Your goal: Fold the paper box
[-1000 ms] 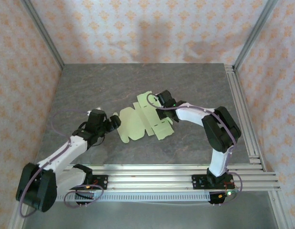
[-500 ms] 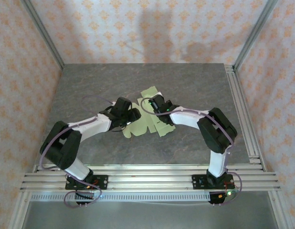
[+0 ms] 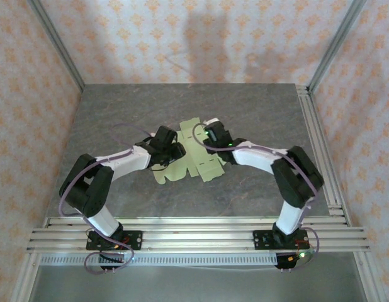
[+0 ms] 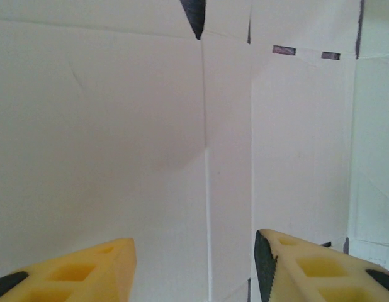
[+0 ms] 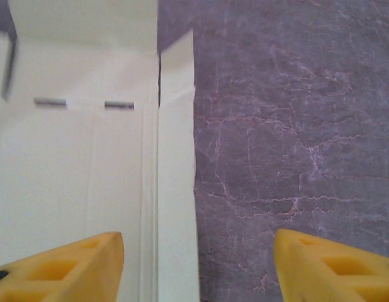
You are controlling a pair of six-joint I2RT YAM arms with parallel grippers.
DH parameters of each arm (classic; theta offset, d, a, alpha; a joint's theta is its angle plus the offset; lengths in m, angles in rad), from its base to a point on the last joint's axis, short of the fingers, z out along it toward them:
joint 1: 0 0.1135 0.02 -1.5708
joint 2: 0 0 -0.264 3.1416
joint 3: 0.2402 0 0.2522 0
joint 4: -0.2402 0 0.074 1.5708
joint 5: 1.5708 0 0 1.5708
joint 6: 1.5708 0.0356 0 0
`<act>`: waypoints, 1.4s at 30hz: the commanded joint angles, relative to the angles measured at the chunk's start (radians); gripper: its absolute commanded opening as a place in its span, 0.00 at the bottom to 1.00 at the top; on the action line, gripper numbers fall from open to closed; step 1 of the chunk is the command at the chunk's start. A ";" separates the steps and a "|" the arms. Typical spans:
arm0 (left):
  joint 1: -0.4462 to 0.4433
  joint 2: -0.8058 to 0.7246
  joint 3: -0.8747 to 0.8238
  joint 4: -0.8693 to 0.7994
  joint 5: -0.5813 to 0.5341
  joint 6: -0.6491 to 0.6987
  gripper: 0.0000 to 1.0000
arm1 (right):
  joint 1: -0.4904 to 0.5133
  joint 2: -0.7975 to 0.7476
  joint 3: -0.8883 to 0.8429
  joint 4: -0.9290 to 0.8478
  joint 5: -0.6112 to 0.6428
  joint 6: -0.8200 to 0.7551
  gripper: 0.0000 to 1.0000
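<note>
Paper box (image 3: 188,165), a flat pale-green die-cut sheet, lies on the grey table (image 3: 119,113) beneath both grippers. The left gripper (image 4: 193,251) hovers with its yellow fingers (image 4: 308,270) partly apart, a crease running between them, gripping nothing. The right gripper (image 5: 197,251) stands wide and empty, one finger over the sheet's edge, the other over bare table.

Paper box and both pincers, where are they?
paper box (image 3: 204,166), top view, its flat right panel.
left pincer (image 4: 194,261), left wrist view, midway between its yellow fingertips.
right pincer (image 5: 197,261), right wrist view, midway between its yellow fingertips.
</note>
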 commanded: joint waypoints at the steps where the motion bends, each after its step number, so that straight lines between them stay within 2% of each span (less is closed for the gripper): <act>1: 0.002 0.027 0.038 -0.047 -0.030 0.020 0.50 | -0.073 -0.093 -0.065 0.125 -0.239 0.160 0.69; 4: 0.000 0.051 0.061 -0.073 -0.039 0.040 0.42 | -0.171 -0.091 -0.083 0.154 -0.388 0.321 0.69; 8: 0.001 0.081 0.078 -0.112 -0.055 0.065 0.22 | -0.279 0.013 -0.030 0.102 -0.585 0.451 0.56; 10: 0.001 0.092 0.080 -0.134 -0.068 0.075 0.17 | -0.298 0.060 -0.002 0.078 -0.649 0.468 0.50; 22: 0.001 0.126 0.036 -0.114 -0.053 0.063 0.13 | -0.292 0.196 0.071 0.061 -0.804 0.432 0.19; 30: -0.001 0.133 0.045 -0.109 -0.047 0.067 0.13 | -0.219 0.232 0.137 -0.075 -0.700 0.323 0.19; 33: -0.001 0.133 0.046 -0.108 -0.045 0.067 0.13 | -0.181 0.252 0.170 -0.134 -0.626 0.286 0.20; 37: 0.000 0.135 0.047 -0.108 -0.043 0.070 0.13 | -0.126 0.291 0.231 -0.250 -0.463 0.224 0.20; 42: 0.000 0.139 0.047 -0.101 -0.036 0.066 0.13 | -0.049 0.370 0.343 -0.437 -0.144 0.112 0.20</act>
